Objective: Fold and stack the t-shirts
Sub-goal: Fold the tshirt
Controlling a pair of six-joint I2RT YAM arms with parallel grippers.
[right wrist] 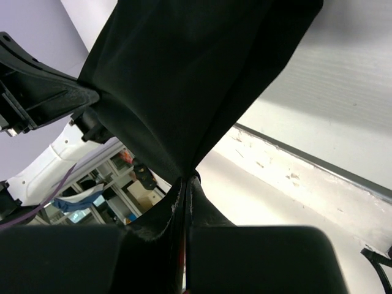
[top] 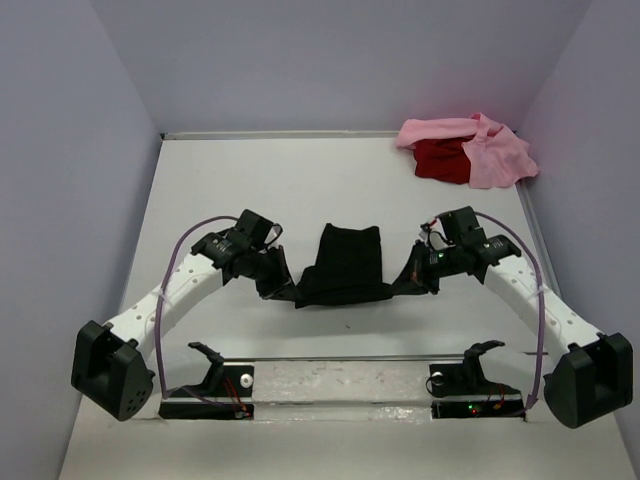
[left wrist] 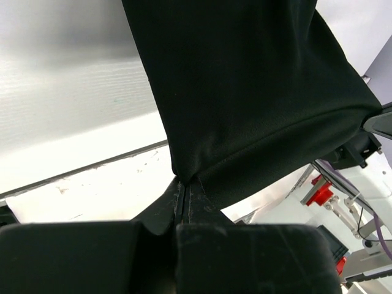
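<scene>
Black t-shirt (top: pixel 345 265) at middle of table (top: pixel 250 180), near edge lifted. Left pincer (left wrist: pixel 185 190) and right pincer (right wrist: pixel 185 182) each pinched tight on one corner (fold only half done). Pink t-shirt (top: pixel 497 152) and red t-shirt (top: pixel 440 162) heaped in far right corner, not folded. No stack yet.

Soft, even light from overhead leaves my top view bright and sharp, with glare along the near edge of the counter (top: pixel 260 180), while in my wrist views the black t-shirt (left wrist: pixel 245 92) swallows all detail.
</scene>
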